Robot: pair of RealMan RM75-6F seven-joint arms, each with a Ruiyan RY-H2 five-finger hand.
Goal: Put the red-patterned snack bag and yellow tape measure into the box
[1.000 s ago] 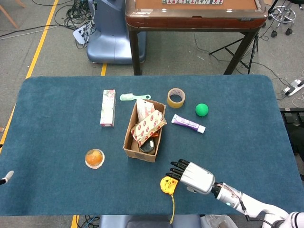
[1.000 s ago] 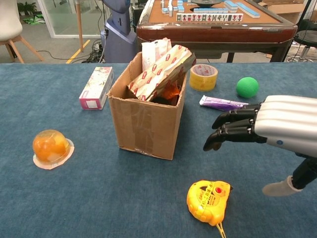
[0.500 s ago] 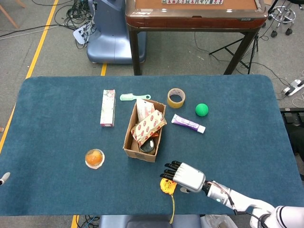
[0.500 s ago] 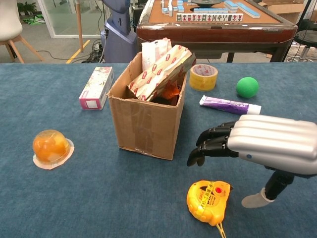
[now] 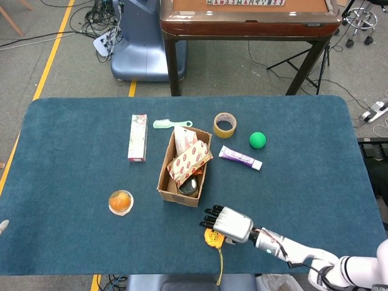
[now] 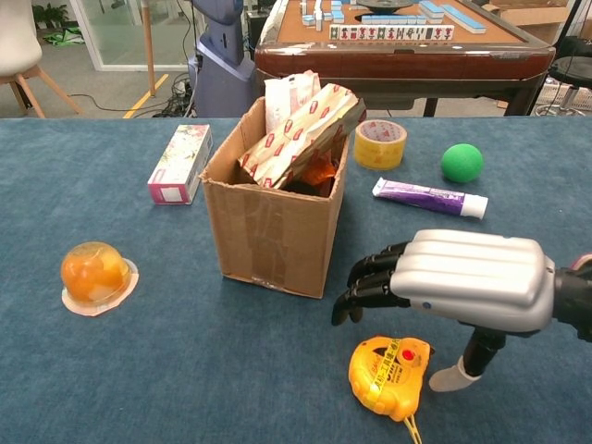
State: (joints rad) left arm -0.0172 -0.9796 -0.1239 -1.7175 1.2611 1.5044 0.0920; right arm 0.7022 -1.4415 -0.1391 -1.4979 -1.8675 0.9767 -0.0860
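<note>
The red-patterned snack bag (image 5: 189, 160) (image 6: 301, 134) lies slanted in the top of the open cardboard box (image 5: 165, 182) (image 6: 268, 231). The yellow tape measure (image 5: 211, 237) (image 6: 388, 375) rests on the blue cloth in front of the box, its tape trailing toward the near edge. My right hand (image 5: 227, 223) (image 6: 462, 282) hovers just above the tape measure, palm down, fingers extended toward the box and thumb pointing down beside the tape measure's right side. It holds nothing. My left hand is out of both views but for the tip of its thumb at the head view's left edge.
A pink carton (image 5: 137, 137), a mint brush (image 5: 170, 124), a tape roll (image 5: 224, 125), a green ball (image 5: 257, 140) and a purple tube (image 5: 240, 157) lie around the box. An orange jelly cup (image 5: 120, 202) sits left of it.
My right hand has slid left, coming over the tape measure and lower. A bit of the left arm at the head view's left edge has grown smaller.
</note>
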